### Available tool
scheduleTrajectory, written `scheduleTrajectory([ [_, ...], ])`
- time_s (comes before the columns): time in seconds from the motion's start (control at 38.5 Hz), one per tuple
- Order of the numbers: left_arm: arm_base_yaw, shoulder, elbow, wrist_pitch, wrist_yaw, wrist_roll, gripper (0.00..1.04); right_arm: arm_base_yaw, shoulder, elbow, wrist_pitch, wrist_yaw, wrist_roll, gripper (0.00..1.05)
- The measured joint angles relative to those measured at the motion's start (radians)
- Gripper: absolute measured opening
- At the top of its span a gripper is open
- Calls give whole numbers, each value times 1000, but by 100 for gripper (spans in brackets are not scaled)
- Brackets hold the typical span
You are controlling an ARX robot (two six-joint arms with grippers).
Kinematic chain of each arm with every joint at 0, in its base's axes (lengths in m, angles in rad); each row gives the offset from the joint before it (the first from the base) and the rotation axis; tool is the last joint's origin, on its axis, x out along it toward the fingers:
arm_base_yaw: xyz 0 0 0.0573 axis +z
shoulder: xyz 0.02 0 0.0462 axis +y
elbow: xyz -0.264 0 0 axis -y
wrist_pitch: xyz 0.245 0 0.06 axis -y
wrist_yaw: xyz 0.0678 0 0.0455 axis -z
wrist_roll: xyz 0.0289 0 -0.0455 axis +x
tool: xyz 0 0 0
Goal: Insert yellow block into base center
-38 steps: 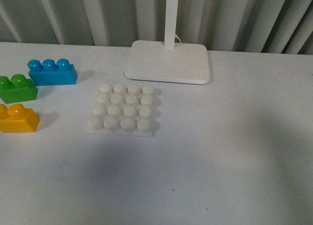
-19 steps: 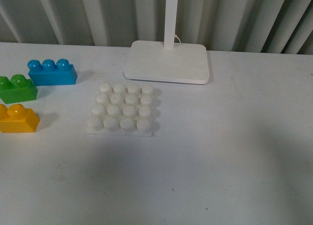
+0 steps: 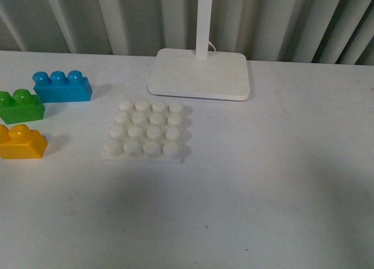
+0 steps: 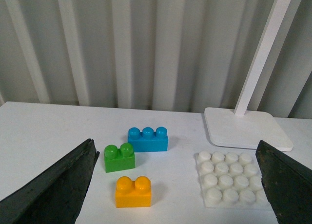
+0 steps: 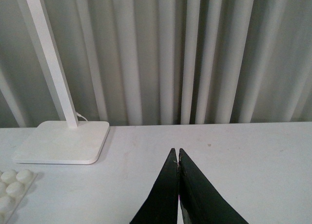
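Long axis of yellow block (image 3: pixel 22 143) left-right; left end effector (image 4: pixel 175 146) apart, right end effector (image 5: pixel 177 155) seemingly together.

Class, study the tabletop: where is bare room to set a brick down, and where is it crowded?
Bare: the whole right side of the table, right of the base and lamp foot, and the near strip in front of the base and yellow block. Crowded: the left edge, where the blue brick, green brick and yellow block cluster.

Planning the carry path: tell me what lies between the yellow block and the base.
Only bare table between yellow block and base, per front view.
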Motion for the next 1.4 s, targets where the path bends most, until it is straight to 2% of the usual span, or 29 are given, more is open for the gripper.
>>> scheduleTrajectory([
  [0.36, 0, 0, 0, 0, 0, 0, 98, 0, -119, 0, -117, -2, 0, 1],
  [0.44, 0, 0, 0, 0, 0, 0, 98, 0, -240, 0, -275, -2, 0, 1],
  [0.47, 0, 0, 0, 0, 0, 0, 98, 0, -264, 0, -287, -2, 0, 1],
  [0.68, 0, 0, 0, 0, 0, 0, 98, 0, -288, 0, -293, -2, -2, 2],
  [0.81, 0, 0, 0, -1, 0, 0, 98, 0, -288, 0, -293, -2, -2, 23],
  [0.83, -14, 17, 12, -37, -45, -21, 98, 0, -288, 0, -293, -2, -2, 30],
  [0.86, -42, 74, 46, -122, -129, -72, 98, 0, -288, 0, -293, -2, -2, 35],
  [0.91, -55, 155, 59, -135, -174, -110, 98, 0, -288, 0, -293, -2, -2, 44],
  [1.01, -42, 348, 54, -2, -148, -145, 98, 0, -288, 0, -293, -2, -2, 60],
  [1.04, -31, 426, 48, 83, -127, -152, 98, 0, -288, 0, -293, -2, -2, 67],
  [1.17, -16, 698, 22, 378, -101, -151, 98, 0, -288, 0, -293, -2, -2, 87],
  [1.22, -15, 873, 21, 551, -95, -151, 98, 0, -288, 0, -293, -2, -2, 97],
  [1.27, -16, 1071, 29, 732, -85, -150, 98, 0, -288, 0, -293, -2, -1, 95],
  [1.4, -27, 1459, 93, 1027, -87, -129, 98, 0, -288, 0, -293, -2, -2, 95],
])
